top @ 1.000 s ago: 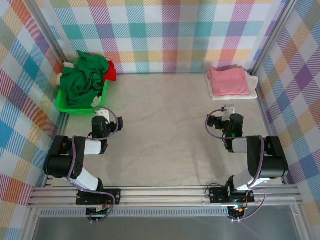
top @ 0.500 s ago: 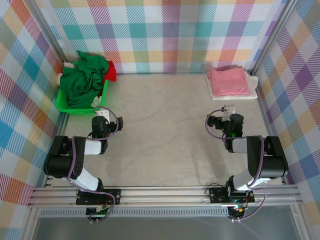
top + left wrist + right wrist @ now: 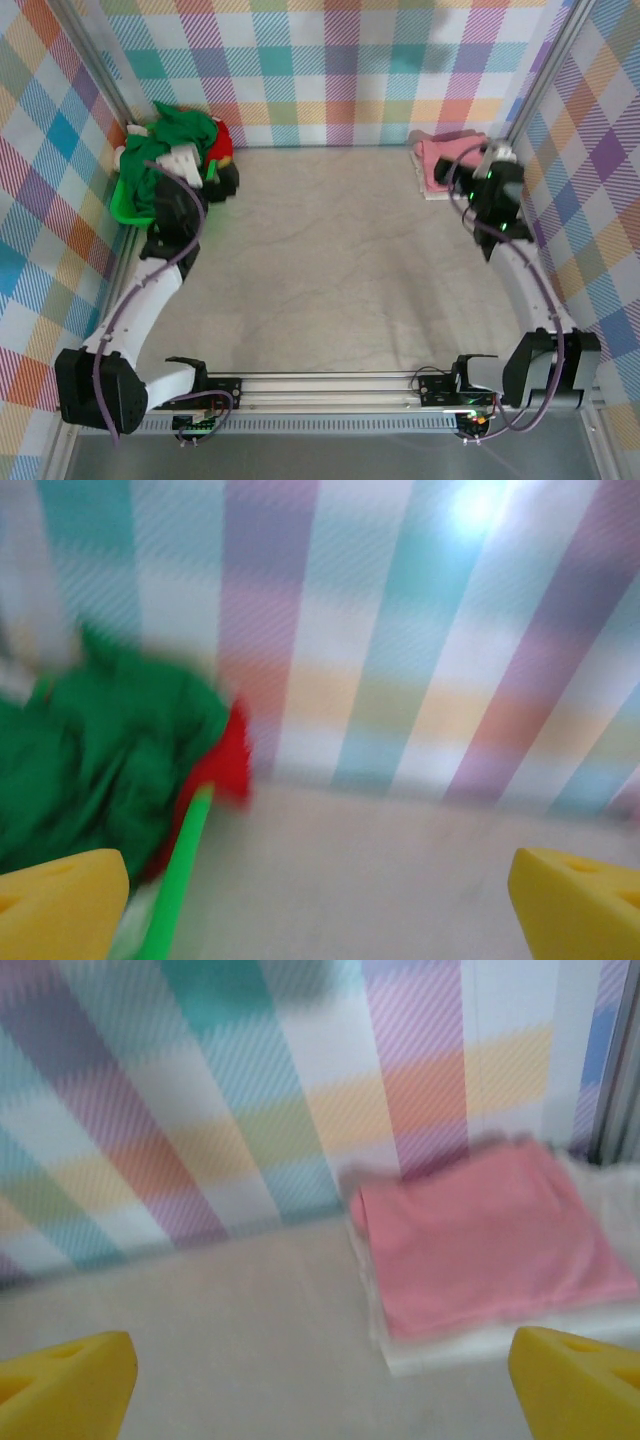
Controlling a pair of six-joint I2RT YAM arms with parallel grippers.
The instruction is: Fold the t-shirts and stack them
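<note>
two groups of t-shirts sit at the far end of the table [image 3: 340, 260]. at the far left corner, a bright green t-shirt [image 3: 155, 170] lies crumpled in a heap inside a lime-green basket [image 3: 122, 208], with a red t-shirt [image 3: 224, 140] bunched against its right side. at the far right corner, a pink t-shirt [image 3: 440, 158] lies neatly folded on a folded white t-shirt [image 3: 470, 1352], making a small stack close to the plaid wall [image 3: 340, 70].

the left gripper [image 3: 195, 165] is reached out over the right edge of the basket. in its blurred wrist view the green t-shirt [image 3: 100, 750] and red t-shirt [image 3: 230, 765] lie ahead and to the left, beside the basket's rim [image 3: 180, 870]. its yellow fingertips [image 3: 60, 900] are spread wide apart with nothing between them.

the right gripper [image 3: 490, 165] is stretched toward the folded stack. from its wrist camera the pink t-shirt [image 3: 490, 1235] lies ahead and to the right. its yellow fingertips [image 3: 580, 1385] are also wide apart and hold nothing, clear of the cloth.
</note>
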